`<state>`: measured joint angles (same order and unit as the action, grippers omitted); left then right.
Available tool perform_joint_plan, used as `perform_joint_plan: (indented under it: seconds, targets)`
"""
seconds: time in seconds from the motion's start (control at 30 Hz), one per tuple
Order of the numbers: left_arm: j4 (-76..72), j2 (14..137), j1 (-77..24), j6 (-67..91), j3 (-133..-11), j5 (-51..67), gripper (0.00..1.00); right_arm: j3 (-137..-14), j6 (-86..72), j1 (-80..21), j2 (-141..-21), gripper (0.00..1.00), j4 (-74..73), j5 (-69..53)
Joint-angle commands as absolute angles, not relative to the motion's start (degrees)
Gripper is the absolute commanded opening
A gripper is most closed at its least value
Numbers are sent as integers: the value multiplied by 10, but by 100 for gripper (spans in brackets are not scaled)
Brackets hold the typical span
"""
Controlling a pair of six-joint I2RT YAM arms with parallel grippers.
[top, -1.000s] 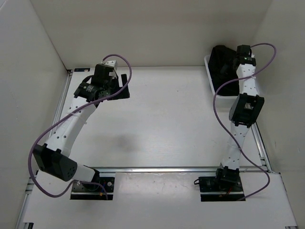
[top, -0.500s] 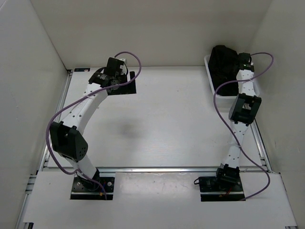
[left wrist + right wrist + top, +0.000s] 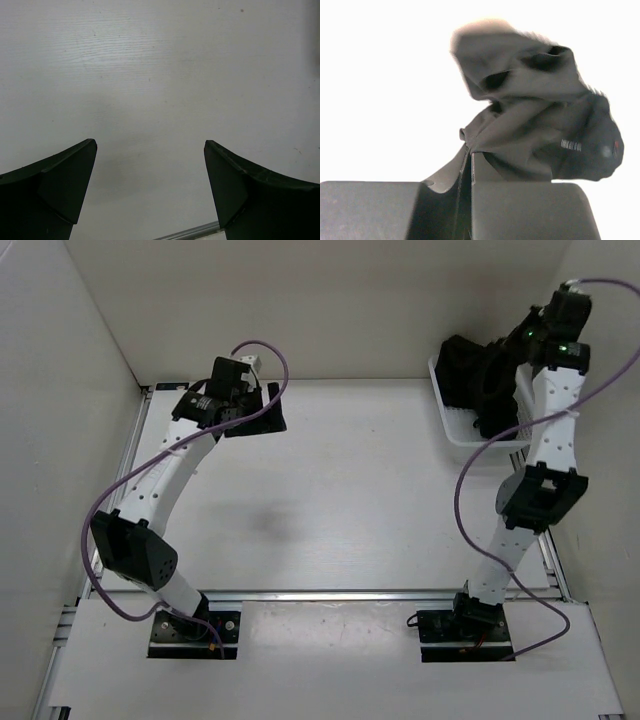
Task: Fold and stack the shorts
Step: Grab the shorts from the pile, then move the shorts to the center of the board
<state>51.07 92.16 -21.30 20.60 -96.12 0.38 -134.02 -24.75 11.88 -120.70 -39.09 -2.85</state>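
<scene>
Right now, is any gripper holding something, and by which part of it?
The right gripper is shut on the shorts, pinching a bunched fold of fabric; waist or leg cannot be told. The left gripper holds nothing.

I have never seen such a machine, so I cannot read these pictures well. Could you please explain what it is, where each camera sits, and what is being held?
These are two robot arms bolted at the near edge of a white table. One picture looks down from above and behind them. The other two come from a small camera on each wrist. The left fingers are open over bare table and hold nothing. The right fingers are shut on crumpled black shorts, raised over a white basket at the far right of the table.
</scene>
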Motion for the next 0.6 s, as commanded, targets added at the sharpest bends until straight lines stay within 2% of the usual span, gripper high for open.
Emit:
perform_joint_plan:
  seconds: [0.0, 0.2, 0.33, 0.47, 0.5, 0.57]
  targets:
    - [533, 867, -199, 234, -974, 26, 100, -1359, -228, 107, -1072, 0, -368, -118]
    - [541, 815, -186, 227, -968, 48, 100, -1424, -207, 45, -992, 0, -376, -185]
    - [562, 781, -167, 227, -968, 32, 100, -1437, -201, -47, -953, 0, -376, -198]
    - [614, 774, -125, 227, -997, -4, 100, -1303, -166, -181, -897, 0, -370, -164]
    - [614, 768, -115, 227, -997, -13, 100, -1222, -154, -249, -879, 0, -370, -122]
    - [644, 768, -87, 219, -1024, -29, 100, -1132, -149, -314, -871, 0, -358, -86]
